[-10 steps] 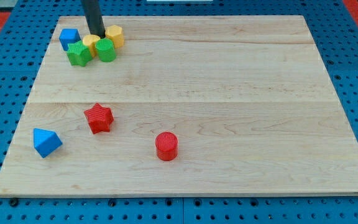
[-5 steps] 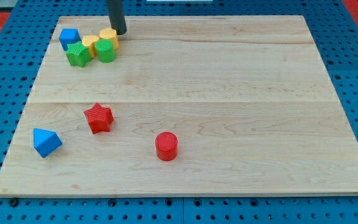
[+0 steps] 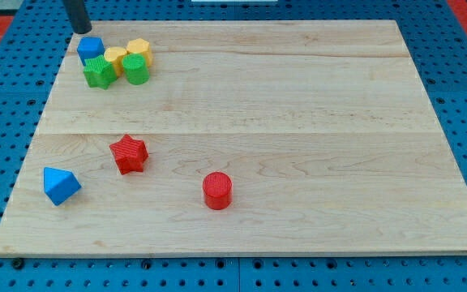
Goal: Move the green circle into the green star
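Observation:
The green circle [image 3: 136, 69] sits near the view's top left of the wooden board [image 3: 298, 130]. The green star [image 3: 98, 71] lies just to its left, with a small gap or light contact between them. Two yellow blocks [image 3: 116, 57] [image 3: 139, 49] touch them from above, and a blue cube [image 3: 90, 49] sits at the star's upper left. My tip [image 3: 80, 30] stands at the board's top left edge, just above the blue cube, apart from the green blocks.
A red star [image 3: 128, 153] lies at the lower left of the board. A blue triangular block [image 3: 60, 185] is further left and lower. A red cylinder [image 3: 217, 190] stands at the lower middle. Blue pegboard [image 3: 6, 122] surrounds the board.
My tip moved from the right of the cluster, by the upper yellow block, to its upper left above the blue cube. The block cluster shifted slightly left.

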Motion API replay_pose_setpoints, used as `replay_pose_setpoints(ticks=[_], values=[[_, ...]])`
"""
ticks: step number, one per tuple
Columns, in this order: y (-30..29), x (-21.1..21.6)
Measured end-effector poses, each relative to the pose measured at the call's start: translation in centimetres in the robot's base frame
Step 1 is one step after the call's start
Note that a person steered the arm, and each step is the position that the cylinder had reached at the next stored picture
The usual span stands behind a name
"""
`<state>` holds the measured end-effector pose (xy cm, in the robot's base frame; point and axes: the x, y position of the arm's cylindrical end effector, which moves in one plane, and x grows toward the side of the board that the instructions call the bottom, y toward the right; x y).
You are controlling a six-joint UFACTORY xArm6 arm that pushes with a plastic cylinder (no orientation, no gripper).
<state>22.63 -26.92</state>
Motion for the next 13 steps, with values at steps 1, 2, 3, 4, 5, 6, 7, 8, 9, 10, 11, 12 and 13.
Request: replay_pose_setpoints(ticks=[1,2,3,4,5,6,7,8,9,10,11,12,13], values=[[2.2,3.2],[2.8,3.7],[2.7,2.6],[6.5,-0.9],[16.5,0.9],[22.4,6.4],[18.5,6.9],[14.1,6.9],[13.3,8.2],[13.3,8.5],[13.6,9.4],[12.6,9.4],[12.1,9.7]])
